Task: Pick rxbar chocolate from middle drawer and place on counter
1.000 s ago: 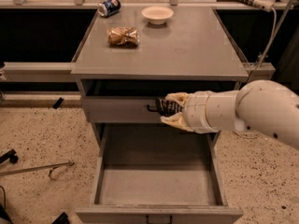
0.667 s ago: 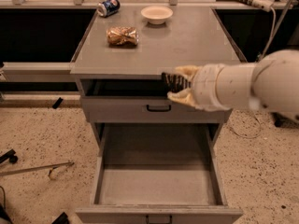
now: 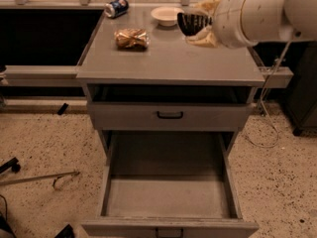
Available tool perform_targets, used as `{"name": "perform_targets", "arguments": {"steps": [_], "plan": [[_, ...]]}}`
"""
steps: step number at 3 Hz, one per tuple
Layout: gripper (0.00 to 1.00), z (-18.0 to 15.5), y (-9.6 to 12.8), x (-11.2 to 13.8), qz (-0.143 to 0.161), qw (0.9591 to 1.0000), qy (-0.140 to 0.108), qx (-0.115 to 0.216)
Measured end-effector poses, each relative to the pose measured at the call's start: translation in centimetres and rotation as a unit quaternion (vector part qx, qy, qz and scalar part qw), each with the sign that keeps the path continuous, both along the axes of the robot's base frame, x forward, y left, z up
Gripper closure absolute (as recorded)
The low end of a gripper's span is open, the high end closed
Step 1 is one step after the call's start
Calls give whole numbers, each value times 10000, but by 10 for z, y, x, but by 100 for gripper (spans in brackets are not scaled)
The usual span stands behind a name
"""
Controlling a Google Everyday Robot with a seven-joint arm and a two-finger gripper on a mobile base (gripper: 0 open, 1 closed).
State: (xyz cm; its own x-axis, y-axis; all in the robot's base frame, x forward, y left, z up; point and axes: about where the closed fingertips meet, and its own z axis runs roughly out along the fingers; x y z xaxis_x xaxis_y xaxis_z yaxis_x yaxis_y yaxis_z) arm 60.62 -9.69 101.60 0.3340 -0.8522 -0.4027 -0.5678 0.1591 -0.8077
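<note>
My gripper (image 3: pixel 197 24) is at the upper right, above the back right part of the counter (image 3: pixel 168 63). It is shut on the rxbar chocolate (image 3: pixel 190 23), a small black bar with white lettering that sticks out to the left between the cream fingers (image 3: pixel 204 37). The bar is held above the counter, not touching it. The middle drawer (image 3: pixel 168 195) is pulled wide open at the bottom of the cabinet. Its grey tray holds nothing, and its black handle (image 3: pixel 169 231) is at the front edge.
A gold-brown snack bag (image 3: pixel 132 38), a white bowl (image 3: pixel 166 15) and a blue soda can (image 3: pixel 117 7) lie on the counter's back left. The shallower drawer (image 3: pixel 170 116) is shut. A cable (image 3: pixel 267 128) hangs at the right and a metal rod (image 3: pixel 39 178) lies on the floor at the left.
My gripper has risen with the bar from in front of the shallower drawer to above the counter's back right.
</note>
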Motion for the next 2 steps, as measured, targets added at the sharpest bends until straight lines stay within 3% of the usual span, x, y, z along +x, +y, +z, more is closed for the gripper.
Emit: {"name": "perform_targets", "arguments": {"steps": [1, 2], "plan": [[100, 8, -1, 57, 62, 9998, 28, -199], [100, -3, 20, 110, 292, 9983, 292, -419]]}}
